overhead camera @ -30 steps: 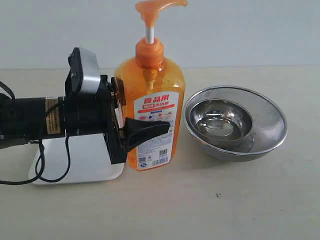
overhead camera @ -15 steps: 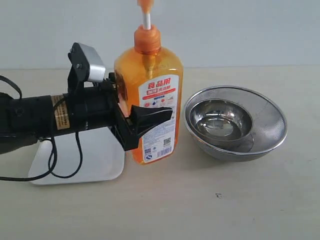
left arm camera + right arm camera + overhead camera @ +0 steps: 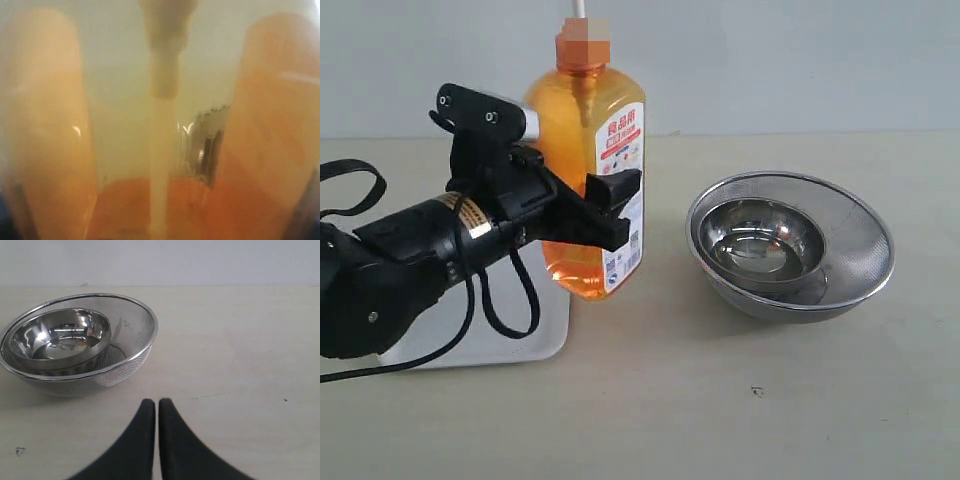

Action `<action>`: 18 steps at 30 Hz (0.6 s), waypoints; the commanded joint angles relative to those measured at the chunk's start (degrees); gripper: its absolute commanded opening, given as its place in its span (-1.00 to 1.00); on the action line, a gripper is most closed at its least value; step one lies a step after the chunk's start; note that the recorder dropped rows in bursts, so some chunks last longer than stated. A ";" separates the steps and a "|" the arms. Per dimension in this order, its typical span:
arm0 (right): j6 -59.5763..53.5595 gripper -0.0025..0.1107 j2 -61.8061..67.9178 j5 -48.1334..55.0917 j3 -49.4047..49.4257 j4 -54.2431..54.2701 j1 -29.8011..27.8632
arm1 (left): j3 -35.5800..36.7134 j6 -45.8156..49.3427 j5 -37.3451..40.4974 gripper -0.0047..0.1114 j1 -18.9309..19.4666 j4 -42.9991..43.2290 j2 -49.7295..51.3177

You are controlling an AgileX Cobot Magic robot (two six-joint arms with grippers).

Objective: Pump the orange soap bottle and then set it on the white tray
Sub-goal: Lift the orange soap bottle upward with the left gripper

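Left gripper (image 3: 590, 197) is seen clamped across the middle of the orange soap bottle (image 3: 570, 130), with one black finger (image 3: 612, 198) laid over the front face and the other hidden behind the body. A black cable is looped under the arm. The pale table (image 3: 770, 420) is noted as the widest surface. On it, at the left of the exterior view, the white tray (image 3: 535, 340) is laid flat and largely covered by the arm. The bottle is held nearly upright, slightly tilted, label turned to the right. Its base appears to hang clear of the surface, above the tray's right edge. Its pump head is cut off by the top of the frame, and only the white stem is caught. In the left wrist view blurred orange plastic, pressed close to the lens, is made out, with the pump stem down the middle and a piece of the steel bowl showing through. To the right, well apart from the bottle, a round steel mesh bowl (image 3: 865, 235) is set on the table, and a smaller polished steel bowl (image 3: 765, 240) is nested inside it. Right gripper (image 3: 156, 410) is recorded in its own wrist view only, jaws drawn together with the tips all but touching, above bare table near the mesh bowl. A tiny dark speck (image 3: 756, 390) is marked on the table in front of the bowls.
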 commanded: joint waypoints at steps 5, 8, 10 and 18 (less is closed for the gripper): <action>-0.18 -0.96 -0.24 -0.32 -0.06 -0.18 -0.10 | -0.57 6.58 -5.19 -0.84 -1.75 -15.35 -1.29; -0.18 -0.96 -0.24 -0.32 -0.06 -0.18 -0.10 | -0.57 6.58 -5.27 -0.84 -1.75 -2.14 -1.29; -0.18 -0.96 -0.24 -0.32 -0.06 -0.18 -0.10 | -0.57 5.98 -4.93 -0.84 -1.75 4.34 -1.29; -0.18 -0.96 -0.24 -0.32 -0.06 -0.18 -0.10 | -0.57 4.95 -5.18 -0.84 -1.75 13.41 -1.29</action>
